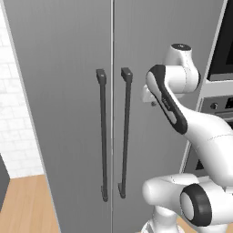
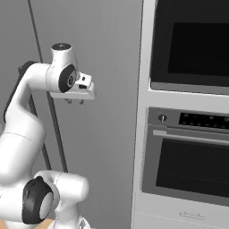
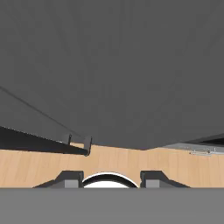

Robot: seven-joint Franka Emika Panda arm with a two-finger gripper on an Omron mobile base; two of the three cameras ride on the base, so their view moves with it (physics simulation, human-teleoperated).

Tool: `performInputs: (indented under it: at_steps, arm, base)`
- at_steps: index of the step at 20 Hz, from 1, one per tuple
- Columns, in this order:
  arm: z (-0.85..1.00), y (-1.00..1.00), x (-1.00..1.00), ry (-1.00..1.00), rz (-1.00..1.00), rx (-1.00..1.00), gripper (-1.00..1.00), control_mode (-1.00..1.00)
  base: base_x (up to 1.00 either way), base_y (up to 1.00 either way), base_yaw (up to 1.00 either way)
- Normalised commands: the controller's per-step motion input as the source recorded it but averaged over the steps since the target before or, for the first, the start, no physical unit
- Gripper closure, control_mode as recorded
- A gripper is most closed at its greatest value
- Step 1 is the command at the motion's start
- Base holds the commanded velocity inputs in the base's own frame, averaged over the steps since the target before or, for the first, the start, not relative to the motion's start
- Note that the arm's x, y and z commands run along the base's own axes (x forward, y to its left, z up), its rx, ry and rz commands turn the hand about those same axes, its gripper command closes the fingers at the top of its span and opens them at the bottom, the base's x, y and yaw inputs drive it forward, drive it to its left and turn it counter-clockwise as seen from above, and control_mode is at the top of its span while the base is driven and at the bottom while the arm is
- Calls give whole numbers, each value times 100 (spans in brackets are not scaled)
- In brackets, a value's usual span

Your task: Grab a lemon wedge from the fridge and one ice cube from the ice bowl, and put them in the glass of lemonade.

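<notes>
Standing before the fridge [image 1: 68,104], I see in the left base view its two tall grey doors closed, the seam running straight down between them. Two dark vertical bar handles [image 1: 113,134] hang side by side on either side of that seam. The white arm [image 1: 182,118] rises from the lower right and bends up in front of the right door, its hand raised near the upper part of that door, right of the handles and apart from them. At the far right edge stands the black-fronted oven column [image 1: 223,54]; wooden floor [image 1: 27,205] shows at the lower left beside a white tiled wall [image 1: 13,118].

In the right base view the arm climbs from the lower left, and the gripper [image 2: 74,101] points downward just in front of the grey door, its two short fingertips parted with a gap between them and nothing in it. To the right is the oven column [image 2: 188,134] with a dark upper window, a control panel and a lower glass door.

In the hand view the camera looks down along the door face to the wooden floor. The two dark fingertips [image 3: 70,179] stand apart at the bottom, holding nothing. The lower ends of the handles [image 3: 78,142] show at the left.
</notes>
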Motion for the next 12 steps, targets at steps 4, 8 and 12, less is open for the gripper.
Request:
performInputs:
  at_steps: [4,8,12]
  arm:
    - [-8,-18,-32,0,-4,3,-100,-100]
    - [-46,-18,-57,18,-10,3,-100,-100]
    - [-67,0,-41,33,-3,0,-100,-100]
  base:
    - [0,0,0]
    - [0,0,0]
    - [0,0,0]
